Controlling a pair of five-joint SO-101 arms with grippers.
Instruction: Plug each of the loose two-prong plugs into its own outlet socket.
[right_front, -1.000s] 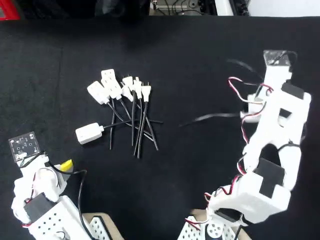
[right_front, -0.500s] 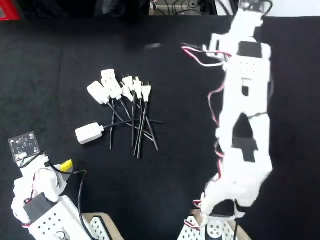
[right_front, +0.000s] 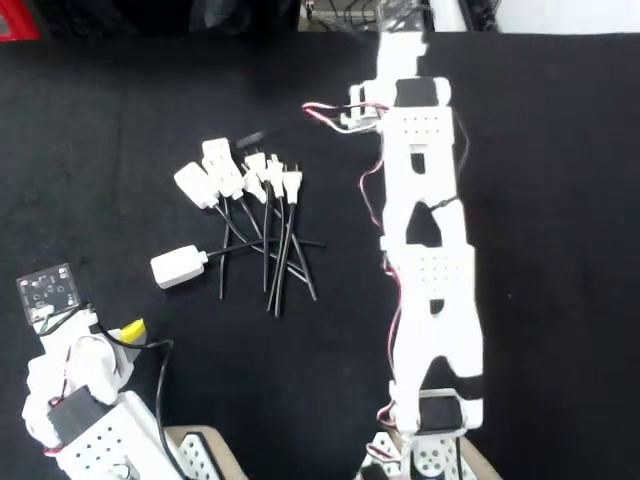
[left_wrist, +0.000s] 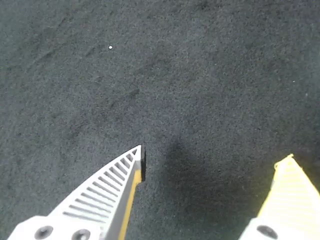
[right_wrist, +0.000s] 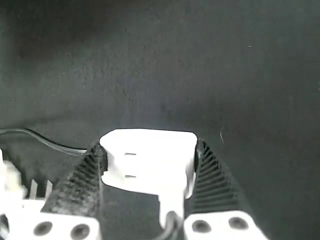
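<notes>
White plugs (right_front: 291, 183), black cords (right_front: 266, 250); black table (right_front: 120, 120); white socket (right_wrist: 147, 160).

A matte black cloth covers the counter (right_front: 560, 200), evenly lit and faintly fuzzy in texture. Beyond the counter's far edge are a red object (right_front: 14, 18) at one corner, a tangle of cables (right_front: 345, 12) mid-edge, and a white surface (right_front: 570, 14) at the other corner.

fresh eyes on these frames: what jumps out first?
The white right arm lies stretched far across the black table cloth, and its right gripper is shut on a white outlet socket block with two slots. Left of it in the high view sits a bundle of white plugs and sockets on black cords. The left gripper hangs open over bare cloth.
</notes>
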